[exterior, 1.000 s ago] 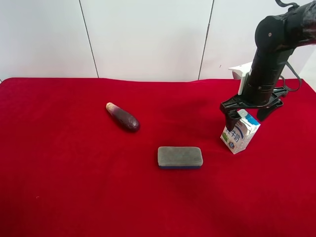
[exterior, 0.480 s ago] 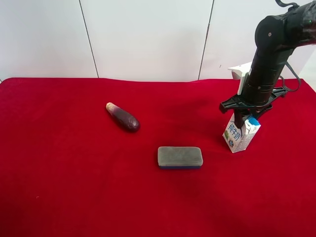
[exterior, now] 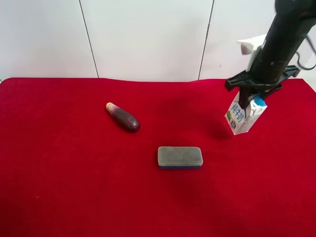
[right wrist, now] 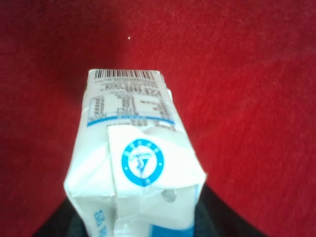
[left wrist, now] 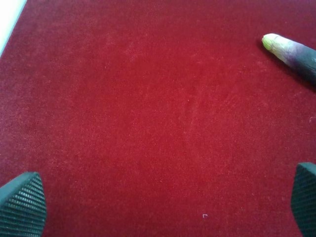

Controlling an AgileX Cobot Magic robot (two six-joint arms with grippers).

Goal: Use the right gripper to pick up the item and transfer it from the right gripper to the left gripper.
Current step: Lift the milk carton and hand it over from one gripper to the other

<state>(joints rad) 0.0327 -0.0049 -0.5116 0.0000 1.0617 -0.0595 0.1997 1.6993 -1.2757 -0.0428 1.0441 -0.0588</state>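
- Now, starting at the right claw: clamped tight on the gabled top of the item, black fingers either side of the ridge in the right wrist view.
- Hanging from that pinch, tilted, base apparently just clear of the red worktop, shadow lying apart from it on the cloth. Over at the exterior high view's right, toward the back edge.
- Looks like a light little carton, judging by one pinch at the top carrying it. Full or empty, cannot tell.
- Thin card walls, so likely to dent under a hard squeeze. Folded ridge probably the stiffest part, and a fair place to hold.
- Glossy printed skin, probably slippery. Held at one high spot only, so liable to swing or twist about the ridge.
- For the handover, best taken low on the body, across two flat opposite walls, well below the fingers on the gable. Gently, just enough to hold without crushing.
- Across to the left claw: spread wide, holding nothing, ribbed pads at the two edges of its wrist view, bare red cloth between. Out of sight in the exterior high view.
- Further out, and no part of the task: dark eggplant-like thing well apart toward the middle, pale tip showing in the left wrist view. Grey block nearer the front, apart from carton and eggplant alike.
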